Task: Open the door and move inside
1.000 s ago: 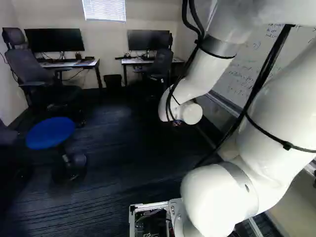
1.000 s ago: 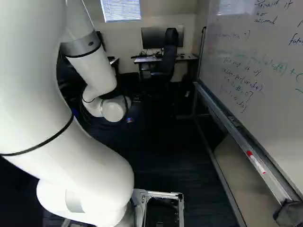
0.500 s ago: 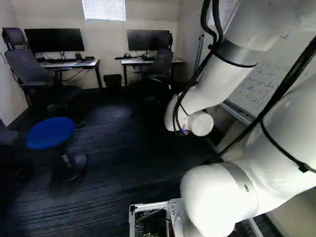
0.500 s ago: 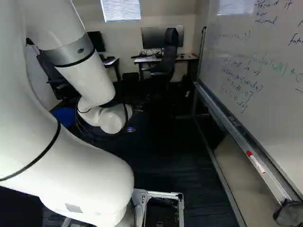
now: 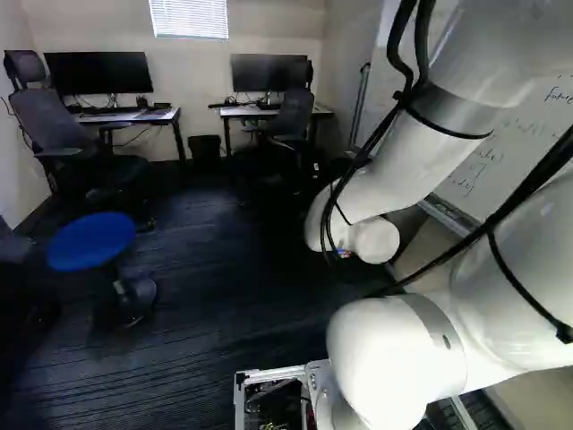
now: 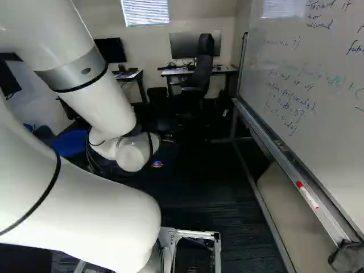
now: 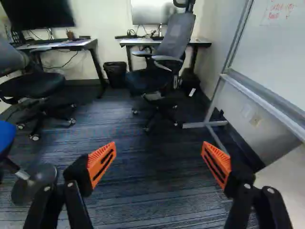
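No door visible in any view; whereabouts and direction from the gripper [image 7: 159,162] impossible to tell. Gripper spread wide, holding nothing, orange pads [image 7: 101,161] well apart over dark carpet [image 7: 143,138]. Pointed into an office room: grey chair [image 7: 167,52] ahead beyond the gripper, 2 counters [image 5: 125,114] with monitors along the far wall, whiteboard [image 6: 307,96] at the right of the right base view. Fits a base already inside the room, or one facing away from the door.
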### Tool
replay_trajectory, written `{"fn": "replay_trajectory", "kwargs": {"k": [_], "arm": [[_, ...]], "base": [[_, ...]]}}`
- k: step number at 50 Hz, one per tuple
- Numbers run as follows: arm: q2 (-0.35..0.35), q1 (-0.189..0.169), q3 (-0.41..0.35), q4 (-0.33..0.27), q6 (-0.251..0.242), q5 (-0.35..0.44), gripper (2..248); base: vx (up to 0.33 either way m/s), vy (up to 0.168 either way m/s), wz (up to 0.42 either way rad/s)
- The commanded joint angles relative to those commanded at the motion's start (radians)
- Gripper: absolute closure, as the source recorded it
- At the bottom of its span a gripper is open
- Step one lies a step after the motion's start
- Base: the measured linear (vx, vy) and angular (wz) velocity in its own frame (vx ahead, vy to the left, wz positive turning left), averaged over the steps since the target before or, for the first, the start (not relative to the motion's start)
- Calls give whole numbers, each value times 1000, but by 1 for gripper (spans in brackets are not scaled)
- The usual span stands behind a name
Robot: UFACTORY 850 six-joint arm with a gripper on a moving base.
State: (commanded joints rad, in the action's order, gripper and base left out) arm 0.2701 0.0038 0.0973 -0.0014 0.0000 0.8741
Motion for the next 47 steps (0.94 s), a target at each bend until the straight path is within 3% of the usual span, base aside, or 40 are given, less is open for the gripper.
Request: {"fn": "replay_trajectory", "kwargs": {"k": [47], "arm": [[9,-4,-10,1,0,-1,3]], "base": [[0,0,0]]}}
